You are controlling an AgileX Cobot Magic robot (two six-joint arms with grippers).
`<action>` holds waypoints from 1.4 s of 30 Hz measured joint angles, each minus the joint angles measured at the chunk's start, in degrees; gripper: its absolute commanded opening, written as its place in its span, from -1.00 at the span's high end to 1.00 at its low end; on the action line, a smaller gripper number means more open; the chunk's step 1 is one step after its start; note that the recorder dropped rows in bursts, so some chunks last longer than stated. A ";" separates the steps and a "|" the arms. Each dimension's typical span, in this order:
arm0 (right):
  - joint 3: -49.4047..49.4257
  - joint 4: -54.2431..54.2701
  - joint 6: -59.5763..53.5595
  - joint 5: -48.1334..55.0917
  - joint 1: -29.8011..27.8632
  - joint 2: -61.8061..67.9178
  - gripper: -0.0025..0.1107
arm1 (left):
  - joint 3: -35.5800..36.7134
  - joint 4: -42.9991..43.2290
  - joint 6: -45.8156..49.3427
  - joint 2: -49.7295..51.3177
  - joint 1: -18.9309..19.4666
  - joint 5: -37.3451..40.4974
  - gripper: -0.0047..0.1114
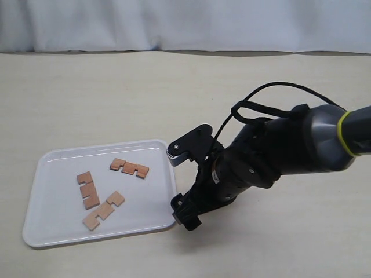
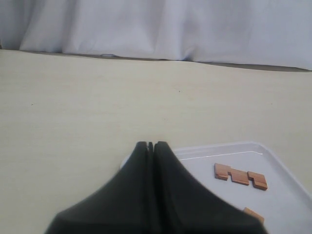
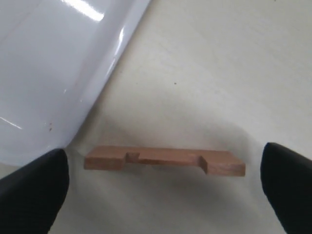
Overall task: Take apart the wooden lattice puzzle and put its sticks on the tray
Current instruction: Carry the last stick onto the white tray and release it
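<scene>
The white tray (image 1: 52,229) lies at the front left with three loose reddish-brown sticks on it: one (image 1: 129,168) near its back, one (image 1: 88,190) at its left, one (image 1: 104,210) toward its front. No assembled lattice shows. A fourth stick (image 3: 163,160) lies flat on the table just outside the tray's rim (image 3: 105,73). My right gripper (image 3: 163,187) stands open around that stick, fingers well clear of both its ends. In the exterior view the right gripper (image 1: 182,182) sits at the tray's right edge and hides this stick. My left gripper (image 2: 150,144) is shut and empty, up off the table, clear of the tray.
Beige tabletop (image 1: 116,98) spreads around the tray. A white curtain (image 1: 174,23) closes off the back. The right arm's black body (image 1: 272,150) and cable reach in from the right. The left arm is not in the exterior view.
</scene>
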 measured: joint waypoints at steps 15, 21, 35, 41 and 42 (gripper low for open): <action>0.00 -0.71 2.39 -2.13 0.00 1.76 0.87 | 0.00 0.00 0.00 0.00 0.00 0.00 0.92; 0.00 -2.93 2.39 0.97 0.00 -5.66 0.87 | 0.00 0.00 0.00 0.00 0.00 0.00 0.92; -9.72 -0.07 3.46 -11.53 7.24 -2.66 0.56 | 0.00 0.00 0.00 0.00 0.00 0.00 0.92; -13.25 -0.06 3.46 -11.66 7.24 4.51 -0.38 | 0.00 0.00 0.00 0.00 0.00 0.00 0.92; -13.52 -0.06 3.46 -11.66 7.24 5.17 -0.54 | 0.00 0.00 0.00 0.00 0.00 0.00 0.92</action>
